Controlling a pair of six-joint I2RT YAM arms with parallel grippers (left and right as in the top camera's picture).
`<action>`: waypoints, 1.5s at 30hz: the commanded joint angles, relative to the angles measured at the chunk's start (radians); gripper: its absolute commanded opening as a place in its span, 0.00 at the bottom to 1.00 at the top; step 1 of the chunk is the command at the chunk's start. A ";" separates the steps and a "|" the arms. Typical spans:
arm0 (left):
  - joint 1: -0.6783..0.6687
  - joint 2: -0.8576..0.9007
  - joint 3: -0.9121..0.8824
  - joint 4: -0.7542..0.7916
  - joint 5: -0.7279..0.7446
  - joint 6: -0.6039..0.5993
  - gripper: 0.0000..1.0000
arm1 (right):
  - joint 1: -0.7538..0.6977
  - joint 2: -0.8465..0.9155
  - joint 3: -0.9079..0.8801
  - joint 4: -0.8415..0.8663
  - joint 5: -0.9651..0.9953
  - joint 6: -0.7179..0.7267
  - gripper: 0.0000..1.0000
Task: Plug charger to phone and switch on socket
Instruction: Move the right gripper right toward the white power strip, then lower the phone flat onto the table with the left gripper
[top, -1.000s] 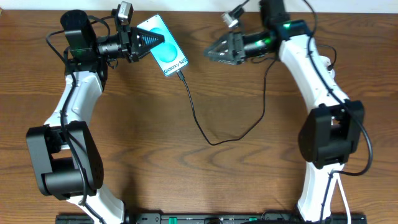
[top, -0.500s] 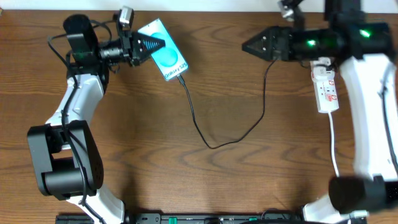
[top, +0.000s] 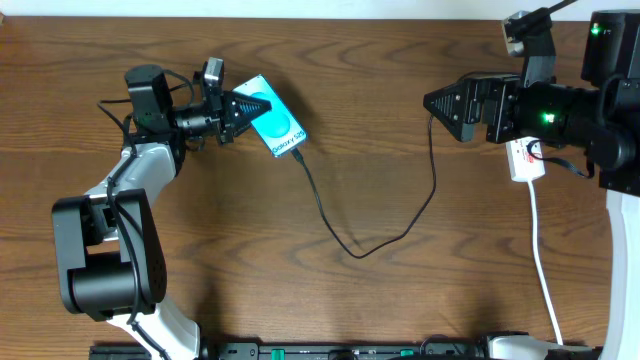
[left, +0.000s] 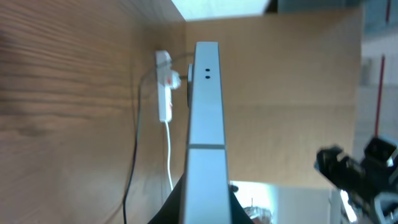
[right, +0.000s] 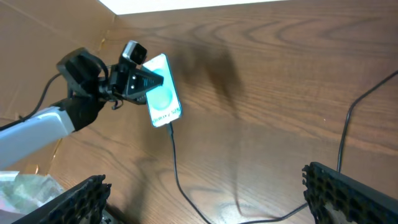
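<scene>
- The phone (top: 276, 120) has a turquoise screen with a darker round shape in the middle.
- The charger cable (top: 362, 255) is black.
- The power strip (top: 525, 166) is white with small red marks, and its lead (top: 540, 262) is white too.
- The table (top: 300, 300) is brown wood with darker grain lines.

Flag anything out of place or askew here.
The phone stands out: it is skewed to the table edges, pinched in the shut left hand, seemingly off the wood rather than lying flat. The charger looks plugged into its lower end, its slack looping loosely across the table. Nothing spilled or damaged.
</scene>
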 joint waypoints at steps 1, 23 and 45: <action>0.004 0.003 0.006 0.002 -0.094 -0.027 0.07 | 0.004 0.000 0.010 -0.010 0.019 0.013 0.99; 0.004 0.004 0.006 -0.722 -0.527 0.476 0.07 | 0.004 0.000 0.010 -0.036 0.019 0.039 0.99; 0.002 0.004 0.003 -0.994 -0.691 0.676 0.07 | 0.004 0.000 0.010 -0.038 0.019 0.042 0.99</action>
